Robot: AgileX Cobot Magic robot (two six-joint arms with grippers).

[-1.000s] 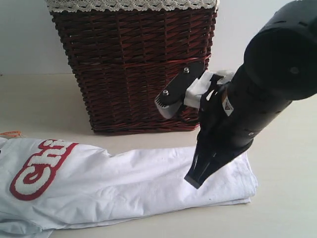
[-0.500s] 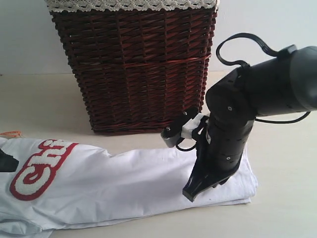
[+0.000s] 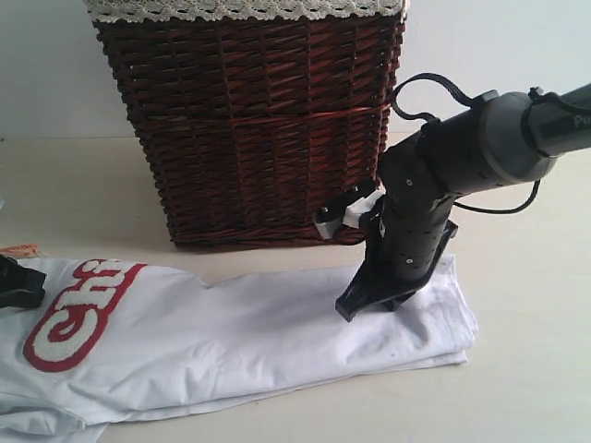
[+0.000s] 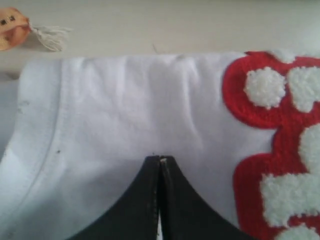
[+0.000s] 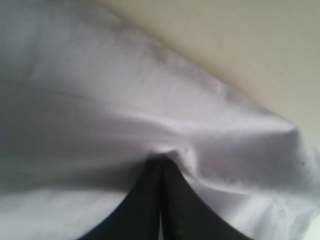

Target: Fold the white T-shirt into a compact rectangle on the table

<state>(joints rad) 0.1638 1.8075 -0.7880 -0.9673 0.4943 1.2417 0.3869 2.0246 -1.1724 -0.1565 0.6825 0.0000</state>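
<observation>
The white T-shirt (image 3: 231,341) lies on the table (image 3: 536,388) as a long folded band, its red lettered patch (image 3: 78,314) at the left and a separate orange tasselled item on the table behind the shirt's left end. My right gripper (image 3: 346,309) is shut, its tip pressed down into the shirt's right end, where the cloth (image 5: 100,100) puckers around the tip (image 5: 161,161). My left gripper (image 3: 18,284) is also shut. Its tip (image 4: 160,160) rests on the shirt (image 4: 125,110) near the collar seam, beside the patch (image 4: 280,135), with the orange item beyond the hem.
A tall brown wicker basket (image 3: 249,129) with a white lace-trimmed liner (image 3: 240,9) stands just behind the shirt, close to my right arm's wrist. Bare tabletop (image 3: 545,277) runs to the right of the shirt and along its front edge.
My right arm came down from above, and its shut tip now presses the shirt's right end closer to the basket. My left gripper has entered at the left edge and reached the collar.
</observation>
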